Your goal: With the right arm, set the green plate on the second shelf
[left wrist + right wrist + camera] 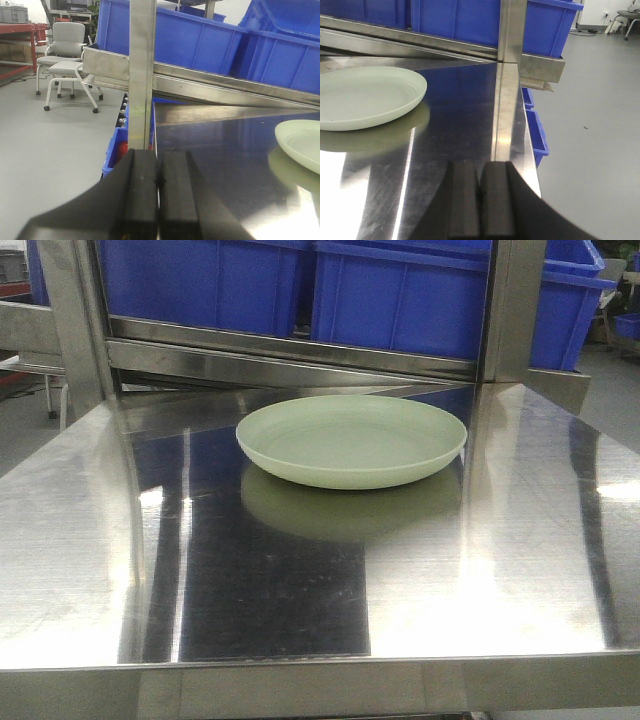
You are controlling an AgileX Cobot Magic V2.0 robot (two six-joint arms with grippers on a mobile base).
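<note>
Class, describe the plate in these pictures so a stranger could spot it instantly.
Find the shiny steel shelf under the row of blue plastic bins. Toward its back lies the green plate. It is the only round, pale matte thing on that mirror-bright metal.

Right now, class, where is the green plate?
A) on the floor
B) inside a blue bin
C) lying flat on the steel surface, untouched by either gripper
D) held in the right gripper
C: the green plate lies flat on the steel surface, with the left gripper and right gripper both shut and apart from it.
</note>
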